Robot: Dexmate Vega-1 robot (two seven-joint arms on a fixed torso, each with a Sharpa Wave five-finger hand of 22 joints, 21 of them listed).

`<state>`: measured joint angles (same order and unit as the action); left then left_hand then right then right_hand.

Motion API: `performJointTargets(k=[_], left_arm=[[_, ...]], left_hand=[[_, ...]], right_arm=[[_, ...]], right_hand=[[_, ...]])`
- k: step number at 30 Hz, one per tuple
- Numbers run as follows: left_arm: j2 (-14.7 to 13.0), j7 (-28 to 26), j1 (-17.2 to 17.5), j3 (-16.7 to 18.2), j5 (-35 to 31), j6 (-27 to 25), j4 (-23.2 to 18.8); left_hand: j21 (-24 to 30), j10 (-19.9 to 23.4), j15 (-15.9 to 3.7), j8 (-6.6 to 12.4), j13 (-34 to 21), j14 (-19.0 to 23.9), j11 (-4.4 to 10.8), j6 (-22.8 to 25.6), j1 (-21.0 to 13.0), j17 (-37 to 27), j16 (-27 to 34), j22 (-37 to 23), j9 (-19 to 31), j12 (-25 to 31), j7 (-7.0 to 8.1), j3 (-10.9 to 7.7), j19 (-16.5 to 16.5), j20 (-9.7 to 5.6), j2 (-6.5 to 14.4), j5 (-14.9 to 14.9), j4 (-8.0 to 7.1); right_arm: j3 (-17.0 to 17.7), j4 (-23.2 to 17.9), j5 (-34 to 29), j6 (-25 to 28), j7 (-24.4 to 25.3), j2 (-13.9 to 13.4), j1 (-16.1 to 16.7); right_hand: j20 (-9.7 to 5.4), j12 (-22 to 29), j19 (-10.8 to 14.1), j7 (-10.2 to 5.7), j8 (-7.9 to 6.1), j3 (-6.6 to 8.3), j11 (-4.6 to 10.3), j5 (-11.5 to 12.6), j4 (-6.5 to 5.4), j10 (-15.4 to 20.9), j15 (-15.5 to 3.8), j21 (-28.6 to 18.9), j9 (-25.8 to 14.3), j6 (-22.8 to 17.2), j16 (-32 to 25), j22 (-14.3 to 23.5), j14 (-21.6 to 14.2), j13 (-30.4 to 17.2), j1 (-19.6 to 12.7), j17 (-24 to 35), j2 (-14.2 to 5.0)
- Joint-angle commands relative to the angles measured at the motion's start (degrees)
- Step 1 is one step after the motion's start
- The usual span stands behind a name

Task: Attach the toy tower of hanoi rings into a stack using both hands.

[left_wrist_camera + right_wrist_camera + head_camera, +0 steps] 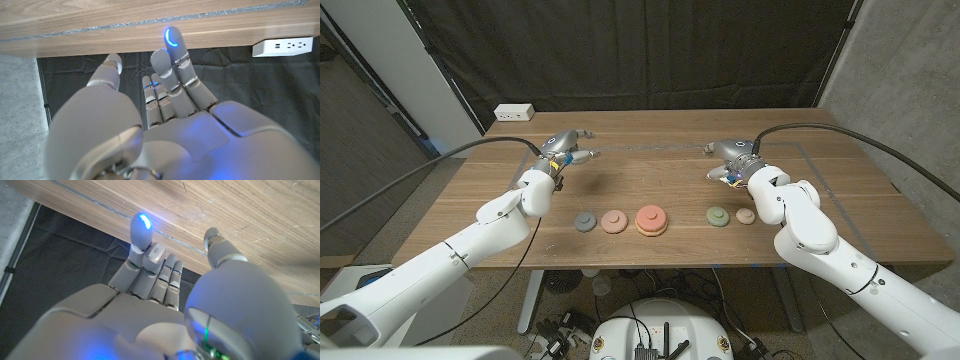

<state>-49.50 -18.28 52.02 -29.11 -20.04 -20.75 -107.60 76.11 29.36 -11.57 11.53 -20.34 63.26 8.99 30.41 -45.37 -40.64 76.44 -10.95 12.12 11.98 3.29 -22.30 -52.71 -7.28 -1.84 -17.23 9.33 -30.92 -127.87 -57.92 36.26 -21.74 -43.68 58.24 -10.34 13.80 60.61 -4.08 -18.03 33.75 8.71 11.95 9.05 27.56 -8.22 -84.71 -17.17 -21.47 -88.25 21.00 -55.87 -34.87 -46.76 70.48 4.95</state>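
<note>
Hovering above the table [650, 180], left hand [563, 148] and right hand [730, 156] hold nothing.

Near edge: six rings [651, 220], two of them stacked, lie in a row, with gaps between them.
Mid surface [650, 170]: bare wood between left hand [563, 148] and right hand [732, 158].
Far corner: white power strip [515, 113].

Six round toy rings lie in a row on the wooden table [650, 180]: grey ring [584, 222], pink ring [613, 221], large orange-pink ring [651, 220] on top of a yellowish one, green ring [718, 216], small tan ring [746, 215]. The left hand [565, 147] and the right hand [728, 155] are positioned beyond the row, each holding nothing.
</note>
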Motion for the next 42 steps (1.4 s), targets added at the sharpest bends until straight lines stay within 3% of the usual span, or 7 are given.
performJointTargets(k=[1,14,20,24,42], left_arm=[[-0.92,1.68,-0.8,0.15,-0.28,-1.42,-1.4],[-1.61,4.51,-2.1,-0.88,-1.43,-2.81,-3.42],[-1.51,5.27,-2.32,-1.41,-2.16,-3.62,-4.02],[-1.58,5.5,-2.06,-1.45,-2.29,-3.97,-4.36],[-3.81,8.57,-0.64,-0.76,-2.29,-7.41,-8.44]], left_hand=[[0.48,-0.22,-0.91,-0.05,-0.15,-0.08,-0.11,-0.46,0.34,-0.09,-0.15,0.06,0.07,-0.01,-0.03,-0.36,0.4,-4.68,-0.1,-0.28,-0.09],[0.55,-0.53,-0.91,-0.12,-0.1,-0.18,-0.11,-0.7,0.39,0.12,-0.31,0.07,0.07,-0.12,-0.09,-0.39,0.46,-4.66,-0.15,-0.26,-0.09],[0.57,-0.57,-0.91,-0.15,-0.08,-0.08,-0.3,-0.84,0.44,0.04,-0.23,0.08,0.07,-0.11,-0.2,-0.39,0.5,-4.67,-0.22,-0.25,-0.08],[0.59,-0.47,-0.91,-0.11,-0.07,-0.07,-0.29,-0.8,0.48,0.05,-0.23,0.08,0.08,-0.05,-0.26,-0.39,0.52,-4.66,-0.25,-0.25,-0.1],[0.67,-0.92,-0.91,-0.11,-0.06,-0.29,-0.28,-1.16,0.81,0.26,-0.45,0.12,0.12,-0.06,-0.51,-0.45,0.79,-4.65,-0.44,-0.23,-0.12]], right_arm=[[0.79,0.84,6.06,3.2,7.7,-1.91,0.83],[0.84,1.18,9.76,3.94,18.02,-4.59,3.7],[-0.15,1.23,10.04,4.87,19.67,-5.8,3.79],[-0.38,1.04,10.65,5.65,20.33,-6.27,3.79],[-1.73,-0.1,13.1,8.42,23.55,-7.66,4.31]], right_hand=[[-2.22,0.44,0.94,-0.15,-0.48,0.49,0.19,0.17,0.17,1.21,-4.19,-0.5,-0.15,-0.91,-0.39,0.15,-0.99,-0.24,-0.5,0.16,-0.11],[-2.23,0.77,1.81,-0.49,-1.09,0.76,0.65,0.26,0.18,3.07,-4.2,-1.1,-0.15,-2.2,-0.68,0.29,-2.25,-0.63,-0.47,0.2,-0.25],[-2.24,0.25,1.99,-0.64,-1.53,0.94,0.13,0.3,0.29,2.42,-4.2,-1.21,-0.4,-2.72,-0.83,0.28,-2.85,-0.79,-0.63,0.25,-0.23],[-2.22,-0.56,2.18,-1.56,-2.53,1.12,0.1,0.36,0.31,1.85,-4.18,-1.38,-0.43,-5.05,-0.82,0.3,-3.4,-0.46,-0.61,0.24,-0.15],[-2.22,-1.28,2.4,-1.3,-2.31,1.5,-0.03,0.53,0.37,2.03,-4.18,-1.69,-0.11,-4.9,-0.83,0.59,-4.21,0.08,-0.68,0.28,-0.05]])
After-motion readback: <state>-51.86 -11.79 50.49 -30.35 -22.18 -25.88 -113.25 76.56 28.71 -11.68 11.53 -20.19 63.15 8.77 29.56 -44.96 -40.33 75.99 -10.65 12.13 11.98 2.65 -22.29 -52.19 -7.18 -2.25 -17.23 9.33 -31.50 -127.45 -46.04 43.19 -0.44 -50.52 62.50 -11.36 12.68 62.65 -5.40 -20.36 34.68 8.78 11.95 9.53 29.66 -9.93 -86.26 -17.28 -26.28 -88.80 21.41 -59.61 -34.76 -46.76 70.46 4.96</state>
